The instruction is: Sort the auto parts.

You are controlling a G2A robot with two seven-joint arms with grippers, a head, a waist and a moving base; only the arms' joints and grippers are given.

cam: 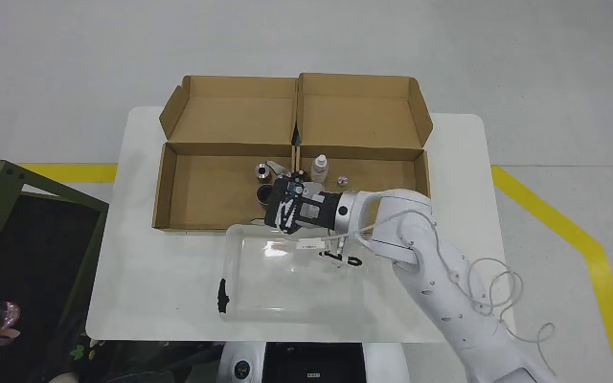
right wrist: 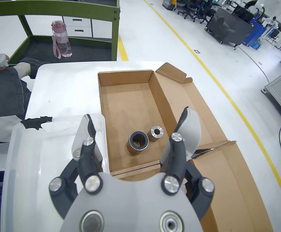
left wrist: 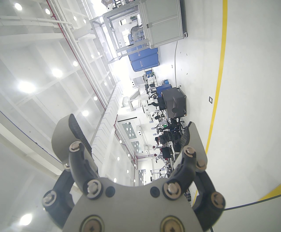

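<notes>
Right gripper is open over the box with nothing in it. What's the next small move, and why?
Probably lower the right gripper onto the dark sleeve and close. It is open and empty; the sleeve stands upright ahead of it in the cardboard box, beside a smaller silver cylinder.

Pink bottle (right wrist: 60, 38) seemingly on green cart (right wrist: 59, 9) shelf.

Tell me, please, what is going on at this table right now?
The robot is sorting auto parts. Its right gripper hangs open and empty over the near wall of the open brown cardboard box. In the box's left compartment a dark metal sleeve and a smaller silver metal cylinder stand next to each other. A clear plastic tray sits in front of the box. The left gripper, also open, points off into the room.
</notes>
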